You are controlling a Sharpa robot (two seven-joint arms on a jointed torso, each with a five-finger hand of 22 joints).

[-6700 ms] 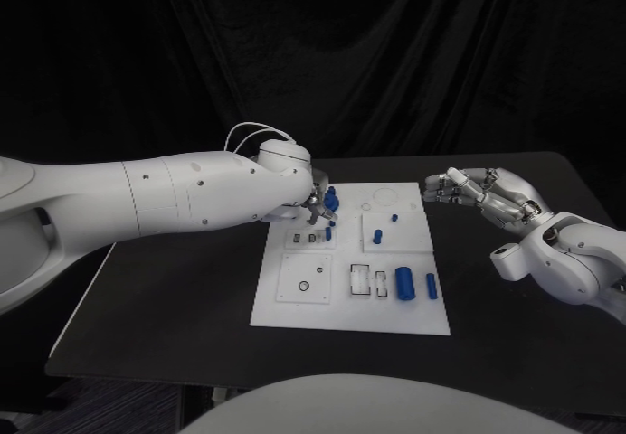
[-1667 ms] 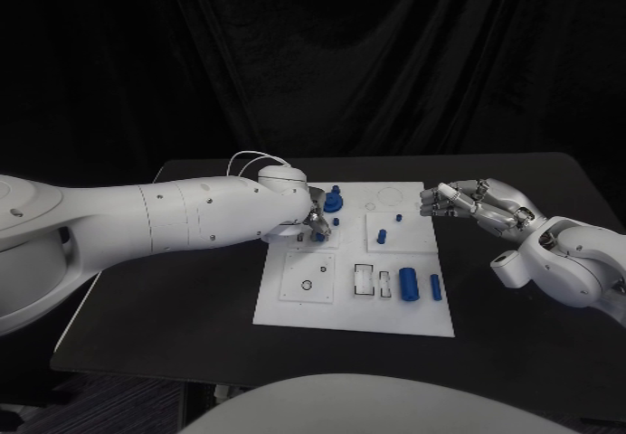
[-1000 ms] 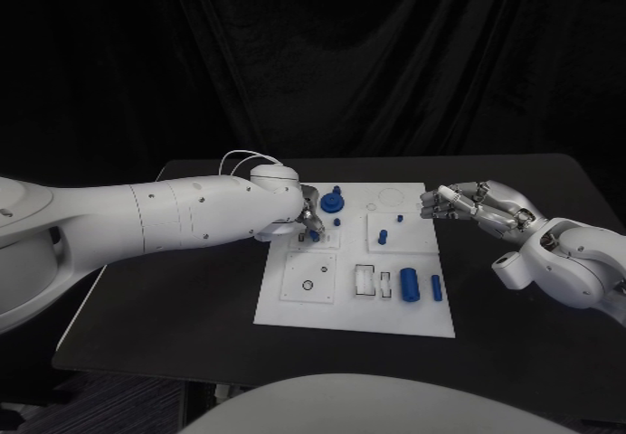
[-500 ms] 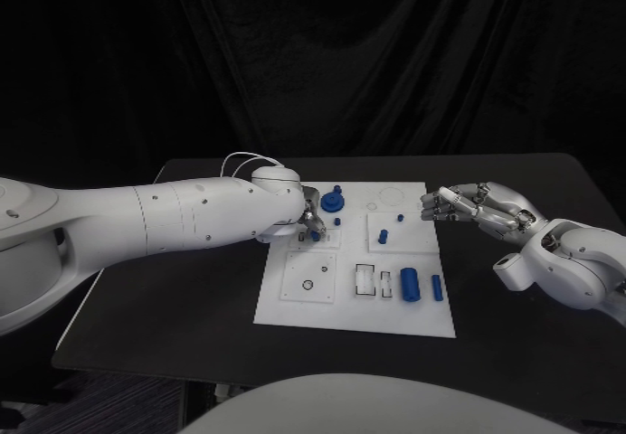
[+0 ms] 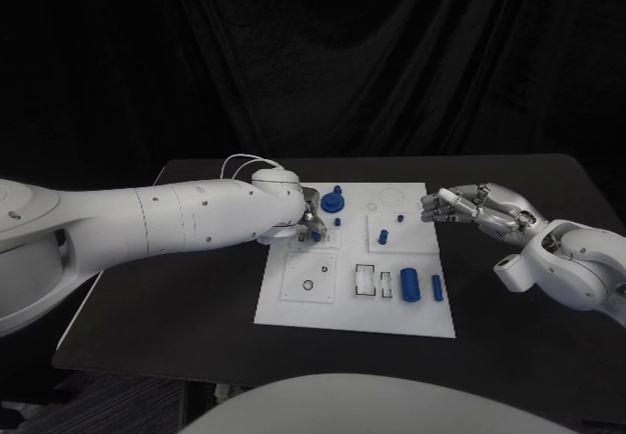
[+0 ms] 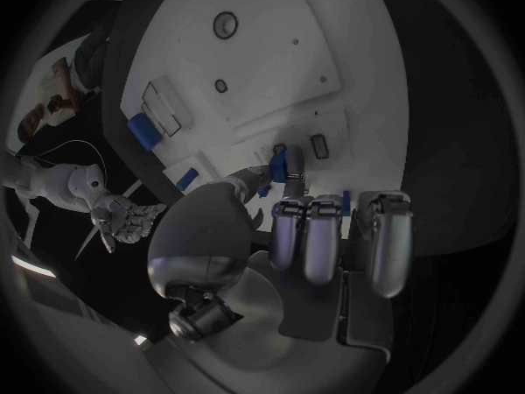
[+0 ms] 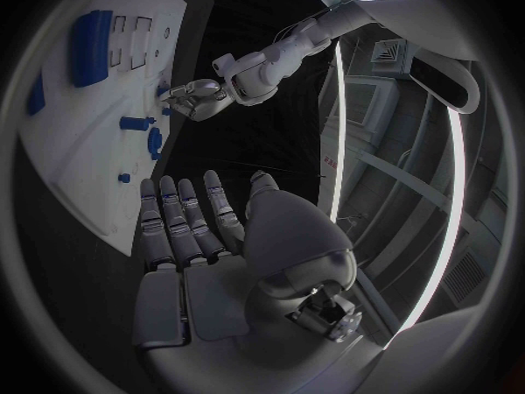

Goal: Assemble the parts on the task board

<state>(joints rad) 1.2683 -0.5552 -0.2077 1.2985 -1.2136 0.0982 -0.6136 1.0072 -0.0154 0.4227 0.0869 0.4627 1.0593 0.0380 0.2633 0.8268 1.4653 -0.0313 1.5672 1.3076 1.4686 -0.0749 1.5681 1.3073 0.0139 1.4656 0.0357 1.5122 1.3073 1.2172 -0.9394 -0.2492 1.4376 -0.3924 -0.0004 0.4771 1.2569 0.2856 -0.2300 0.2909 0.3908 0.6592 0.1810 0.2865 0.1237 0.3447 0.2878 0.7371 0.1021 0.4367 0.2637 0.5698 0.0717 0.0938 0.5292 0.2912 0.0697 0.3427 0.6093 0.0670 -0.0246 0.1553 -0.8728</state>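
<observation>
Left robot hand (image 6: 287, 208) pinches a blue part (image 6: 278, 163) — fingers curled.

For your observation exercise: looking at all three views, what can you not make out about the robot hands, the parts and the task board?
- Head view: the left robot hand is mostly hidden behind its own arm.
- Left wrist view: whether the small blue part pinched at its fingertips is seated in the task board is too small to tell.
- Right wrist view: the board is cut off by the circle's rim.

The task board (image 5: 298, 307) looks like smooth matt white plastic; the parts (image 5: 408, 283) are glossy blue plastic. The table (image 5: 183, 298) is matt black. Both hands, left hand (image 6: 318, 236) and right hand (image 5: 476, 206), show silvery metal, the arms glossy white shell.
</observation>
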